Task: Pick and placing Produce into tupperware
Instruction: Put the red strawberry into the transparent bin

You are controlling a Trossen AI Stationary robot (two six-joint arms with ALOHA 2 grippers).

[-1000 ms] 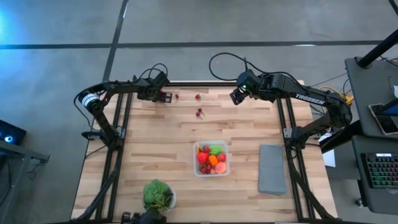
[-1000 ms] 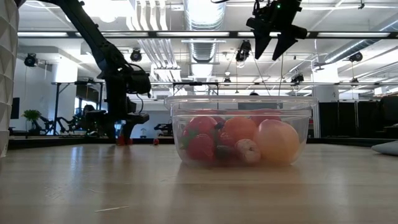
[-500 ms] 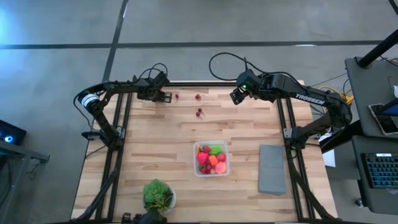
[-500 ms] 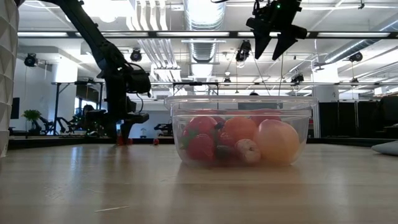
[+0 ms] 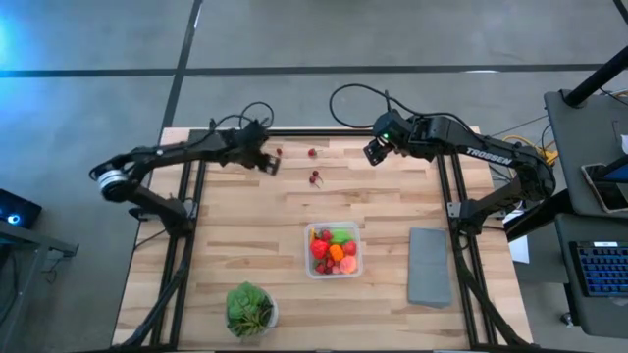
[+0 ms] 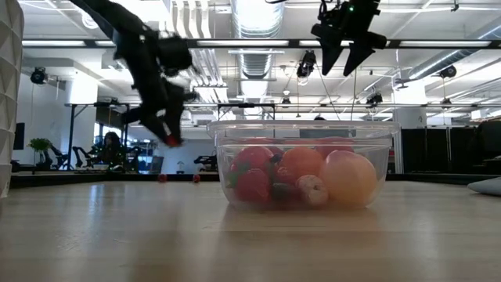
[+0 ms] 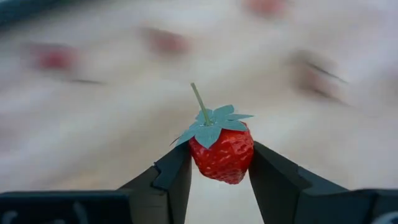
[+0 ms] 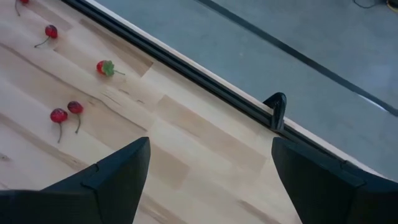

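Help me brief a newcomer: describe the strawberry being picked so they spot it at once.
Look along the table's far edge, near its left corner. There the left hand grips a strawberry lifted off the wood. Unlike the loose cherries nearby, it is pinched between dark fingers.

- A red toy strawberry [image 7: 221,153] with a green leafy cap and thin stem is sitting upright between the jaws of the left gripper [image 7: 219,177], pinched on both flanks and hanging clear of the table.
- The clear tupperware [image 5: 333,250] is lying well apart from those jaws, nearer the table's middle, holding red, orange, lime-green and yellow pieces.
- A cherry pair [image 8: 66,112], a single cherry [image 8: 50,32] and probably a small strawberry [image 8: 104,68] are lying loose ahead of the right gripper's [image 8: 208,165] wide-spread jaws.
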